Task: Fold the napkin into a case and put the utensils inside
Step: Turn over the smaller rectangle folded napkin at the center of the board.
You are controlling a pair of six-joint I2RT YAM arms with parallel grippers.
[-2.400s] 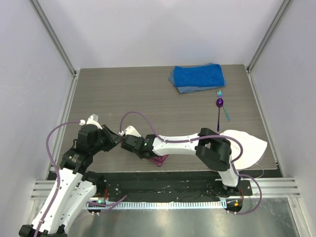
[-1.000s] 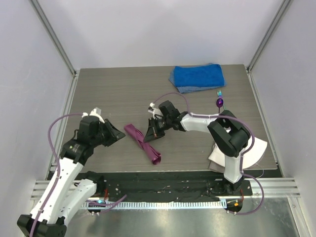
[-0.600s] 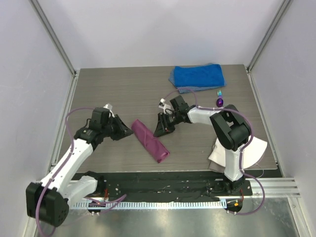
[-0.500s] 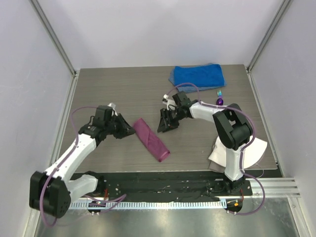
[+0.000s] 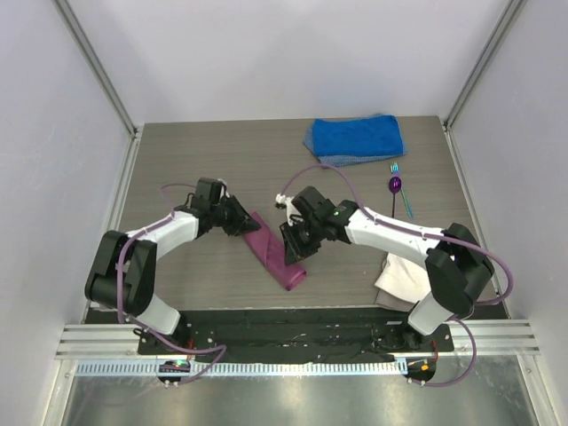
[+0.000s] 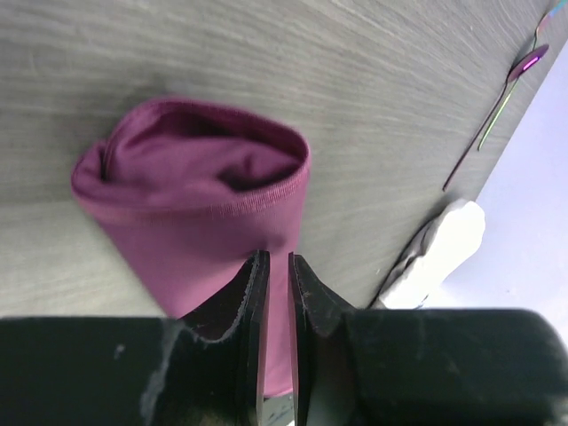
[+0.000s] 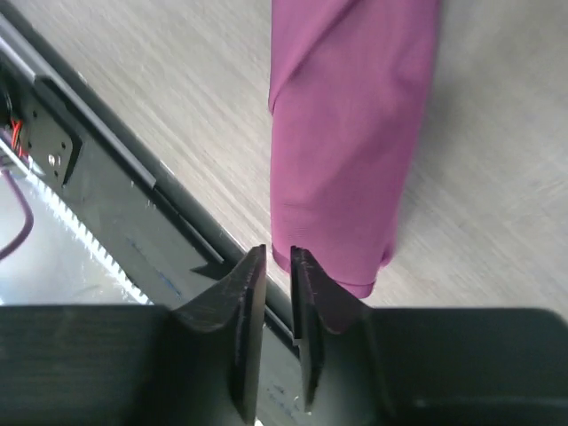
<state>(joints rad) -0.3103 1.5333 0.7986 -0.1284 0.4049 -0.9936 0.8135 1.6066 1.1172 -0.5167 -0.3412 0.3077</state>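
Note:
The napkin [image 5: 273, 253] lies on the table as a narrow magenta case, running from upper left to lower right. My left gripper [image 5: 243, 222] is shut at its far, open end, just above the cloth [image 6: 204, 204], pinching nothing [image 6: 273, 257]. My right gripper [image 5: 291, 251] is shut over the case's near part [image 7: 351, 133], holding nothing [image 7: 279, 253]. The purple spoon [image 5: 395, 185] and teal fork [image 5: 404, 200] lie side by side at the right, below the blue towel. Both also show in the left wrist view, the spoon [image 6: 530, 62] and the fork [image 6: 499, 114].
A thick blue towel [image 5: 355, 138] lies at the back right. A white cloth [image 5: 404, 280] sits at the front right under the right arm, also in the left wrist view [image 6: 439, 244]. The black base rail [image 5: 293, 324] runs just beyond the case's near end [image 7: 106, 169].
The left gripper has moved right to the case's far end. The right gripper has risen and moved a little right, over the case's near part. The case has barely shifted.

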